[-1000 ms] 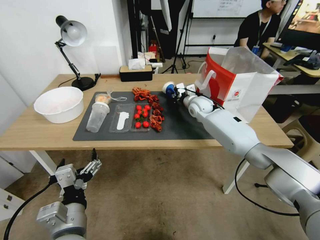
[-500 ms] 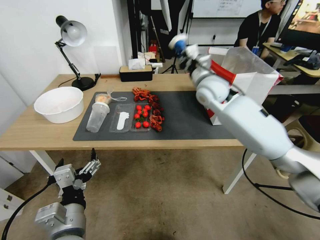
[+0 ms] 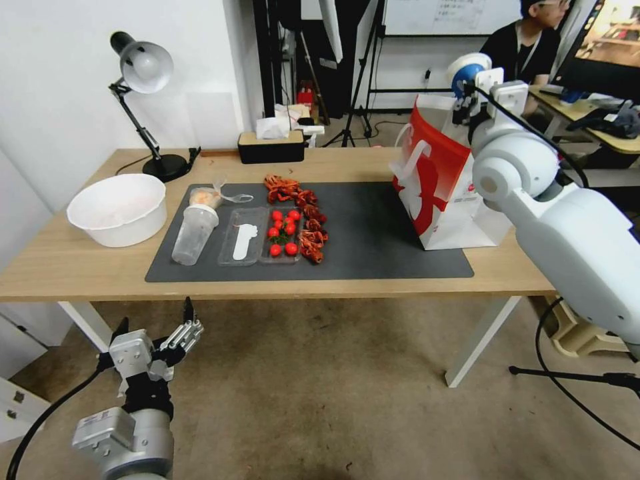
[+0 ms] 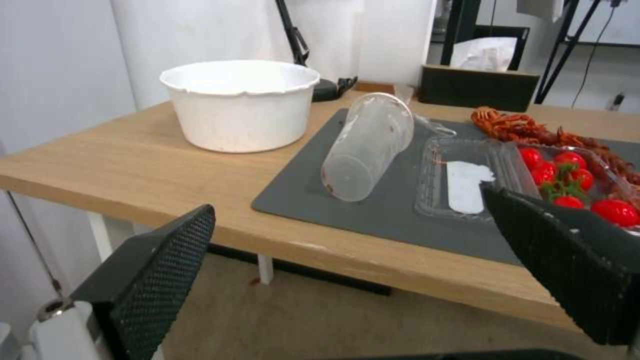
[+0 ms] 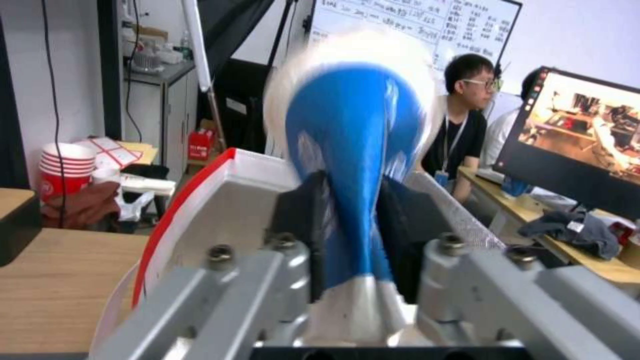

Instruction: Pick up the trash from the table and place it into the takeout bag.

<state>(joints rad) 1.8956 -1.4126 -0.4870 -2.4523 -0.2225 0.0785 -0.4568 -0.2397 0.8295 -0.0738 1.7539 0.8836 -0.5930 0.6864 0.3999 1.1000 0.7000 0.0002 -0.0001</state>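
Above the takeout bag [image 3: 437,180], right tool [image 3: 465,90] raised, opening to release blue paper cup [image 3: 467,69].

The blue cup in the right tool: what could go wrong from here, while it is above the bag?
1. The right tool has squeezed the blue cup flat, so it may stick at release.
2. The cup is near the rim of the bag, so it might fall outside.
3. The arm is close to the bag and could tip it.
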